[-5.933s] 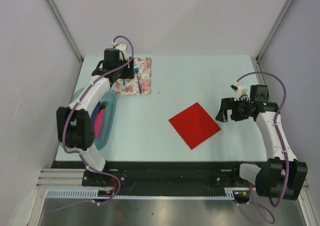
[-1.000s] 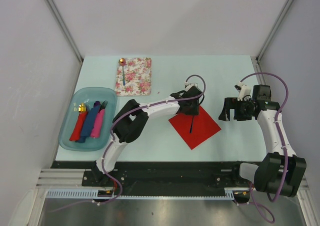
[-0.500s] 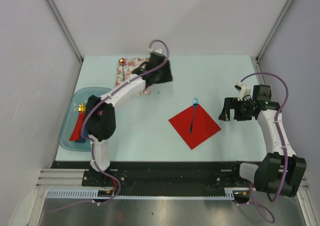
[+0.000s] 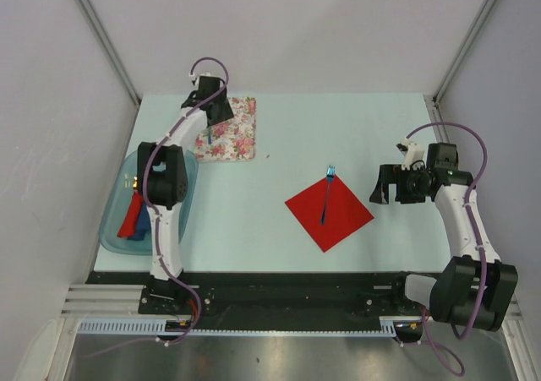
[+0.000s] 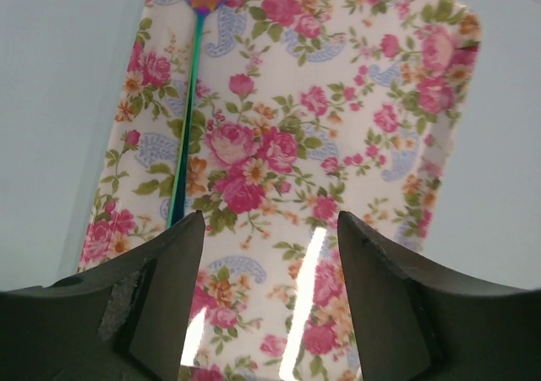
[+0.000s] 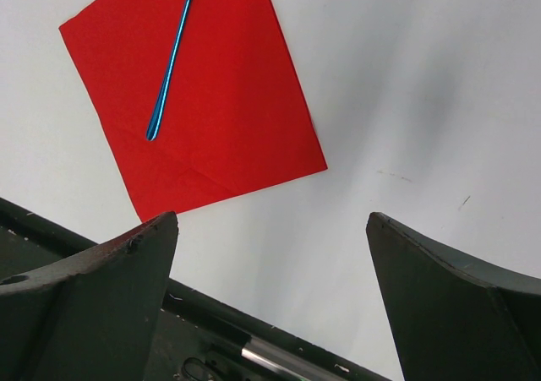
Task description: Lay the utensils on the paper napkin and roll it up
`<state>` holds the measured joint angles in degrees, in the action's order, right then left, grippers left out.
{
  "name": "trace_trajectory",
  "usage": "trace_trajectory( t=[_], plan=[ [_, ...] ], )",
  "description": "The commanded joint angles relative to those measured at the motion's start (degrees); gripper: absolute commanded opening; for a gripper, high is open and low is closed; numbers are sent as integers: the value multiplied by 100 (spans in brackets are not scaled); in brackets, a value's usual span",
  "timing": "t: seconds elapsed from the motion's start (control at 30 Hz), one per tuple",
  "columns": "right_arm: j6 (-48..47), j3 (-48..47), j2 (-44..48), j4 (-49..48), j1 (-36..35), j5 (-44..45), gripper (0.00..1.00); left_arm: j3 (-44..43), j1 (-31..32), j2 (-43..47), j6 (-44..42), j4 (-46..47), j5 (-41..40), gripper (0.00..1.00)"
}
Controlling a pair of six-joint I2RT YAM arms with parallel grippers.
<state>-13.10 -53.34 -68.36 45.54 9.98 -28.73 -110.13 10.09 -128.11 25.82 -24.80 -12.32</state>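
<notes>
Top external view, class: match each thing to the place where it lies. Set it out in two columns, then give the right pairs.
Things:
1. blue fork
2. spoon
3. red roll

Places:
A. in the blue tub
B. on the red napkin
C. on the floral tray

Pairs: 1-B, 2-C, 3-A

The square paper napkin is plain red, and the slim fork is metallic blue. The rectangular tray is white with pink roses, green leaves and pale blue paisley. The thin-handled spoon shimmers green-blue, with a purple-gold head. The tabletop is pale mint.
</notes>
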Motion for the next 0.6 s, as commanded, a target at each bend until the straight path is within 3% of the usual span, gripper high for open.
trace_trajectory(
  t=[0.0,0.37,0.57],
  plan=[
    [53,-133,-11,-63,31,-1,100,-465,-165,-328,-16,-16,-368,68],
    [62,-141,-55,-63,31,25,100,-958,-437,-882,283,-78,-394,64],
    [80,-159,-116,-63,39,43,100,-1099,-560,-1058,493,-113,-290,71]
  ],
)
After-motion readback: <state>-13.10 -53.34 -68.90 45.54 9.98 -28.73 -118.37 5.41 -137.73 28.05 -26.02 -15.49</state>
